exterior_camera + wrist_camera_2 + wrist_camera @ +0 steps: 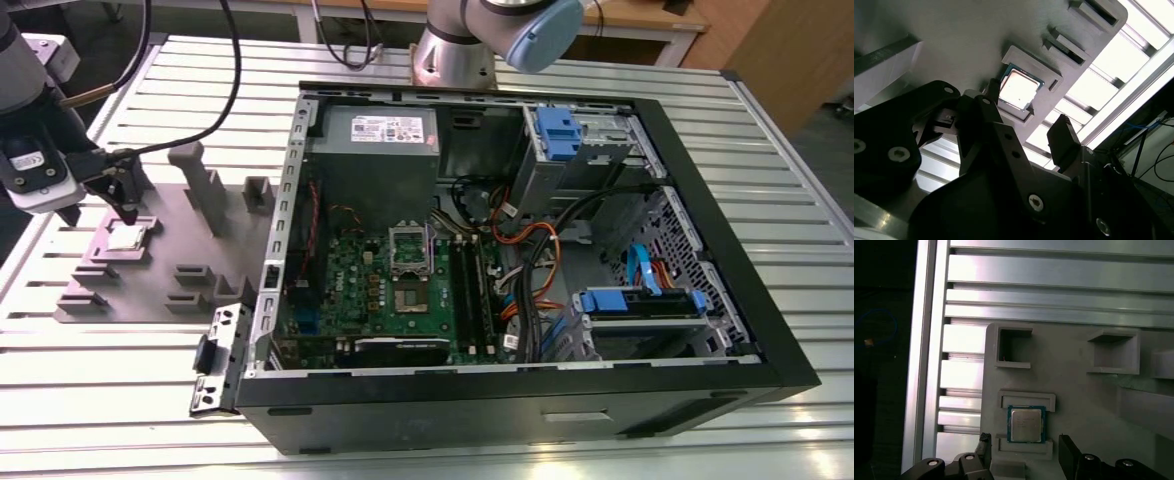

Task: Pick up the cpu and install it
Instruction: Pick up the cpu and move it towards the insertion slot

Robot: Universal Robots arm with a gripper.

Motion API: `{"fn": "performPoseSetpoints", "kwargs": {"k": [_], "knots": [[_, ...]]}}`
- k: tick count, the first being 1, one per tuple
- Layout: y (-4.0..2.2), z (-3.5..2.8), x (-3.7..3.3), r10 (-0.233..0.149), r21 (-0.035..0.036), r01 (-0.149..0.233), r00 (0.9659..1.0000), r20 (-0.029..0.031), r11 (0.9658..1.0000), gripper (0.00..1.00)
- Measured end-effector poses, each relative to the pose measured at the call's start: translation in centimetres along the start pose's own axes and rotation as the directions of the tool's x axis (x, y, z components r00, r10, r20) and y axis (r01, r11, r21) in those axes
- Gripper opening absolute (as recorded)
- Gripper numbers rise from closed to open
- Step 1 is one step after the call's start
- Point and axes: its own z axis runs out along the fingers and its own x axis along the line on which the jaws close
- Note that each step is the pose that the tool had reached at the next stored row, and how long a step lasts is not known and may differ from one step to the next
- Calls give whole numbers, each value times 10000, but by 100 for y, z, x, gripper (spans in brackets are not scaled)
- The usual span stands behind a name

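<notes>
- My gripper (1024, 446): matte black, with silver screw heads.
- The cpu (1026, 424): silver-gray top, dark teal-green rim.
- The holder plate (1079, 400): plain gray.
- The table (1054, 270): bright silver, striped by parallel grooves.
- The computer case (534, 420): black, with a green motherboard (354, 290) and blue drive brackets (558, 125).

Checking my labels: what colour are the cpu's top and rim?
The cpu top is silver-gray, its rim teal; clearest in the first wrist view.

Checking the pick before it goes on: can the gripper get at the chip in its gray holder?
Probably yes. The gripper hangs open just above the chip, a finger to either side; nothing covers it, and the holder leaves those sides free.
</notes>
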Motion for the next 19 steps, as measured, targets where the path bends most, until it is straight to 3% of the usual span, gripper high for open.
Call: {"fn": "performPoseSetpoints", "kwargs": {"k": [4, 9, 14, 19], "knots": [[-1, 11, -19, -1, 1, 1, 10000, 2, 10000, 65], [-4, 77, -22, -18, 3, 18, 10000, 18, 10000, 65], [-5, 131, -22, -535, 18, 534, 9986, 47, 9986, 65], [16, 201, -25, -541, 7, 541, 9985, 73, 9985, 65]]}}
